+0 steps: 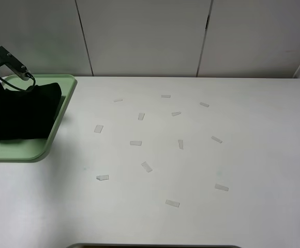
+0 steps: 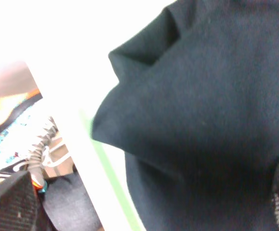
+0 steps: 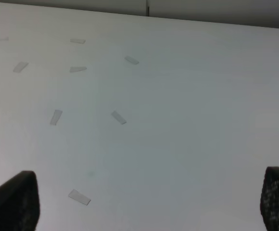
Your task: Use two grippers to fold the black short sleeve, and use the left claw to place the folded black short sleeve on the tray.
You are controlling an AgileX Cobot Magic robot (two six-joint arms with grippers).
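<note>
The folded black short sleeve (image 1: 20, 113) lies on the light green tray (image 1: 58, 124) at the far left of the table. The left arm (image 1: 8, 61) hangs over the tray's back edge, partly cut off by the exterior view's edge. In the left wrist view the black cloth (image 2: 202, 110) fills the right part of the frame and the tray's green rim (image 2: 113, 178) runs beside it. My left gripper (image 2: 146, 204) is spread wide just above the cloth, which looks loose between the fingers. My right gripper (image 3: 149, 202) is open and empty above bare table; it does not show in the exterior view.
Several small pale tape marks (image 1: 135, 143) are scattered over the middle of the white table (image 1: 243, 155). A grey panelled wall (image 1: 150, 36) stands behind it. Past the table's left edge, clutter shows in the left wrist view (image 2: 24, 144).
</note>
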